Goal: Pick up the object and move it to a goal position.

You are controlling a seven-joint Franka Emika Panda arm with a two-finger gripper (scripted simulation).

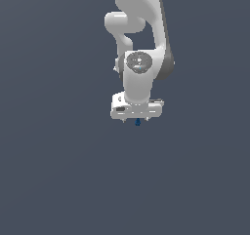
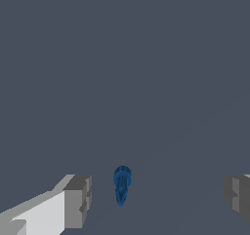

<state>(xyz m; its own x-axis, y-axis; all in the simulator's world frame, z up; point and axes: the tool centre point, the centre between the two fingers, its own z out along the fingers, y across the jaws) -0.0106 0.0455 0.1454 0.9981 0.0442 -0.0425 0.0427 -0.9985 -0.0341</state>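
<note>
Two grey finger pads stand wide apart in the wrist view, so the gripper is fully spread and holds nothing. The object, a tiny dark-blue blob much longer than wide, sits in the gap between them, nearer one pad than the other and touching neither. In the exterior view the gripper hangs under the white arm, with the object showing just beneath the hand; whether it rests on the dark floor is hard to tell. To grasp well, I judge the hand should shift sideways to centre the blob, settle low enough for the pads to meet its body, then close gently, since so small a piece could squirt out.
</note>
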